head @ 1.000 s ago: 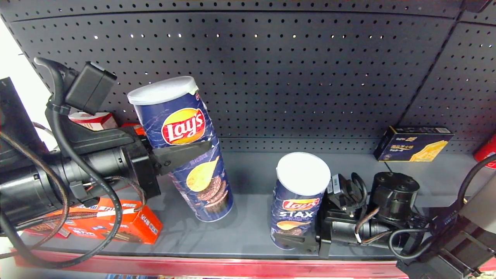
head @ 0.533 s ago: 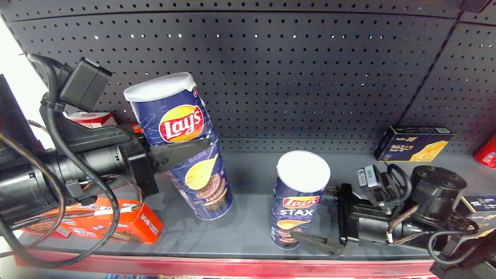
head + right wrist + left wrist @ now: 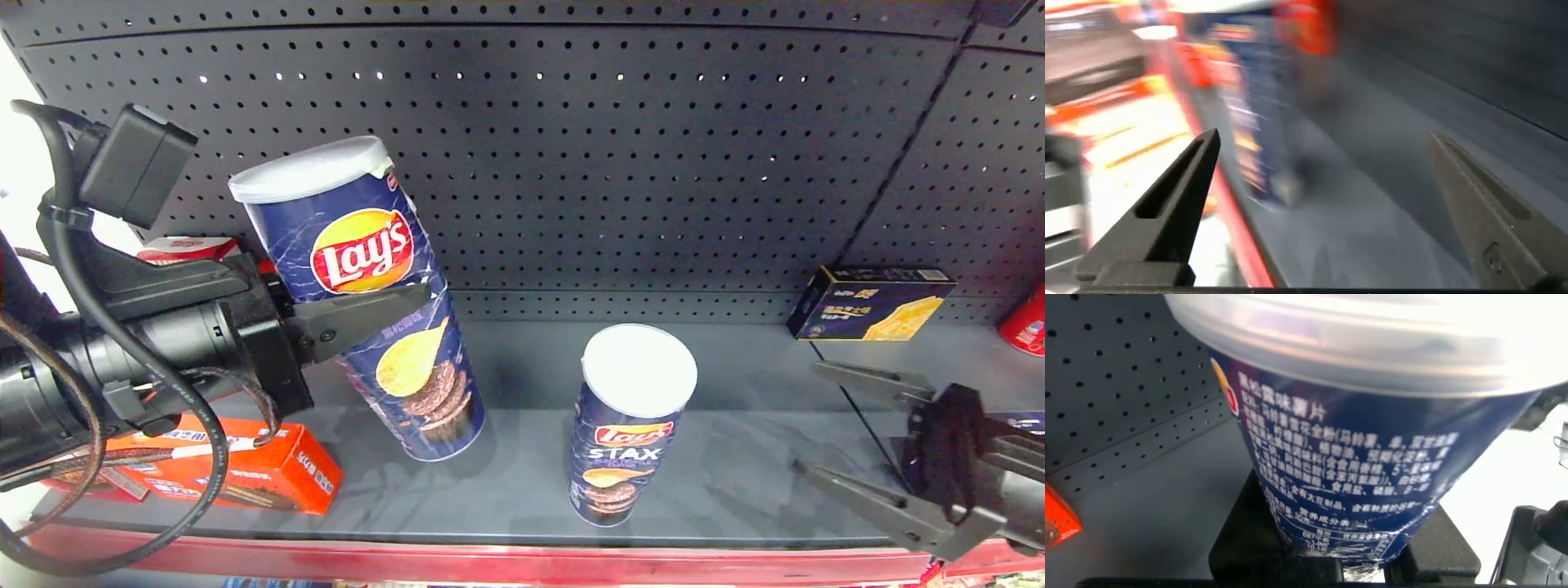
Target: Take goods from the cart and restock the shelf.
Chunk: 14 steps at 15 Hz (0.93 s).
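- Claw of the right gripper (image 3: 804,415) stood wide apart and empty at four o'clock, well apart from the cans.
- At eight o'clock lay a flat orange cardboard box (image 3: 277,469).
- A short dark-blue cylindrical chip can (image 3: 624,449) stood upright at six o'clock on the grey metal shelf (image 3: 522,482).
- At nine o'clock the left gripper (image 3: 375,286) was clamped on a tall dark-blue cylindrical chip can (image 3: 408,384), which was tilted with its base by the shelf floor.
- At two o'clock, by the back wall, sat a dark-blue cardboard box (image 3: 873,302).

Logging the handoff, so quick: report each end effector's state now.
Left end effector: closed on the tall chip can, held tilted.
Right end effector: open, empty, to the right of the short chip can.
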Motion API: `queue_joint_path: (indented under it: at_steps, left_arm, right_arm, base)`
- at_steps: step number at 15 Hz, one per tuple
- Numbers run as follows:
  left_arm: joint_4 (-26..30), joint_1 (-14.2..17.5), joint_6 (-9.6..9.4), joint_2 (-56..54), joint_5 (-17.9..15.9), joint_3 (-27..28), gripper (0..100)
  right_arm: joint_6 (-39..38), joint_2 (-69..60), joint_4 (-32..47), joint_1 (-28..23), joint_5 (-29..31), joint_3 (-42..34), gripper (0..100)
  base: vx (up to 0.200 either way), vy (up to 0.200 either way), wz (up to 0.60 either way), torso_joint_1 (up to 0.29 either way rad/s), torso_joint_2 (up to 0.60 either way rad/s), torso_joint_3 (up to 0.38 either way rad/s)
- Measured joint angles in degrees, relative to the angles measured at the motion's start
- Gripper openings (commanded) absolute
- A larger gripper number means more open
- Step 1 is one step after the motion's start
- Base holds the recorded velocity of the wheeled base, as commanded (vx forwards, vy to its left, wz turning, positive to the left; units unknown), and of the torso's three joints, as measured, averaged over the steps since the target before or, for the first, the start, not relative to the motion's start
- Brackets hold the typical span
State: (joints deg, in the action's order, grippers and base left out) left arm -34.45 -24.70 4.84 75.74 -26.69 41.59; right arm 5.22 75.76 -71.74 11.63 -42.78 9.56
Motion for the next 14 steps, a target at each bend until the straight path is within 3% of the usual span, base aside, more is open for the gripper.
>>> queue_joint_path:
  at_steps: [3,6,9,11,14]
  left_arm:
    - [0.02,-0.05,-0.11,-0.83,-0.09,-0.20,0]
    - [-0.04,-0.16,-0.33,-1.12,-0.16,-0.56,0]
    - [0.00,-0.60,-0.66,-1.27,-0.24,-1.11,0]
    - [0.02,-0.66,-1.87,-1.43,-0.29,-1.33,0]
    - [0.13,-0.71,-2.06,-1.96,-0.30,-1.83,0]
  right_arm:
    - [-0.49,-13.34,11.78,-10.20,4.74,-4.92,100]
    - [-0.62,-27.59,30.11,-16.59,15.76,-7.85,100]
    - [-1.41,-43.65,48.86,-19.68,24.22,-8.87,100]
    - [-3.19,-55.48,59.62,-20.60,30.35,-9.05,100]
    - [-8.00,-66.21,68.55,-21.38,48.98,-9.26,100]
  base:
    - [0.000,0.000,0.00,0.000,0.00,0.000]
    - [0.000,0.000,0.00,0.000,0.00,0.000]
    - [0.000,0.000,0.00,0.000,0.00,0.000]
    - [0.000,0.000,0.00,0.000,0.00,0.000]
    - [0.000,0.000,0.00,0.000,0.00,0.000]
